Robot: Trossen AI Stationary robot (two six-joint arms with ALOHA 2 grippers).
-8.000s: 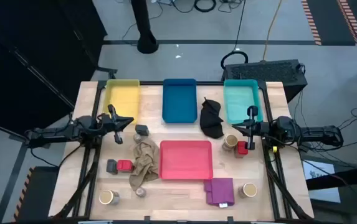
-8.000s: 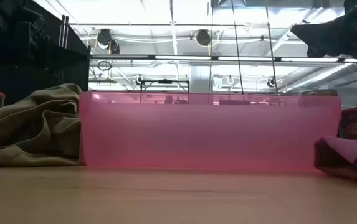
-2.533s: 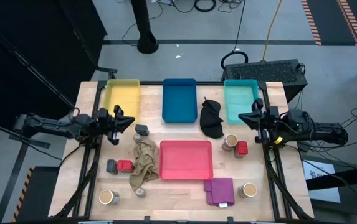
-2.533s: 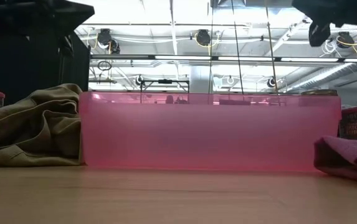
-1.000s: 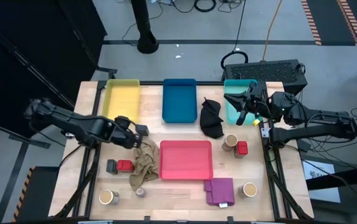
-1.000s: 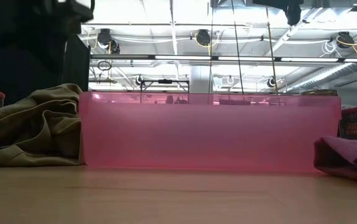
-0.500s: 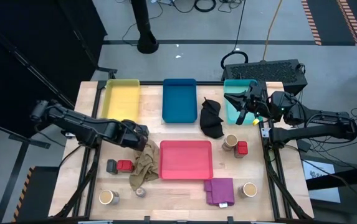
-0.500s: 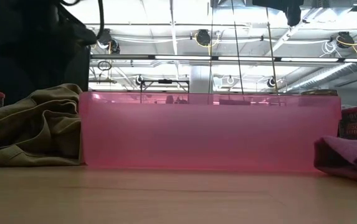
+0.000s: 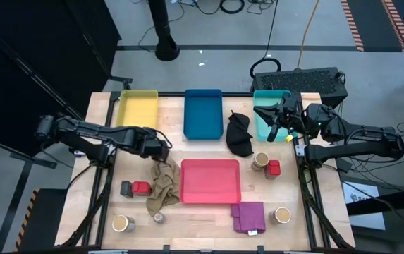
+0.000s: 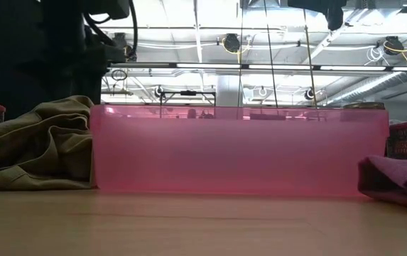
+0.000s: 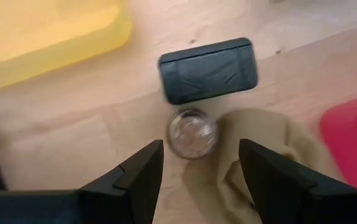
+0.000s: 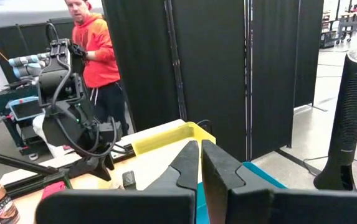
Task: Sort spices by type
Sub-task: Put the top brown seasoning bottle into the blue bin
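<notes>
Left pincer (image 11: 197, 163), fingers spread and empty, hangs directly above the small silver tin (image 11: 192, 132); the dark tin (image 11: 208, 70) lies just beyond, long axis crosswise. Right pincer (image 12: 200, 160) shut, far off.

the left pincer (image 9: 162, 149) hides the grey tin (image 11: 207, 70) from above; cloth (image 11: 262, 158) perhaps covers more.

A yellow tray (image 9: 137, 111), a blue tray (image 9: 203, 113) and a teal tray (image 9: 268, 118) are sitting in a row along the table's (image 9: 203, 226) far side. A red tray (image 9: 210, 180) is lying centrally, flanked by a beige cloth (image 9: 162, 185); a black cloth (image 9: 240, 134) and a purple cloth (image 9: 248, 216) are lying nearby. A person in a red hoodie (image 12: 95, 53) is standing beyond.
</notes>
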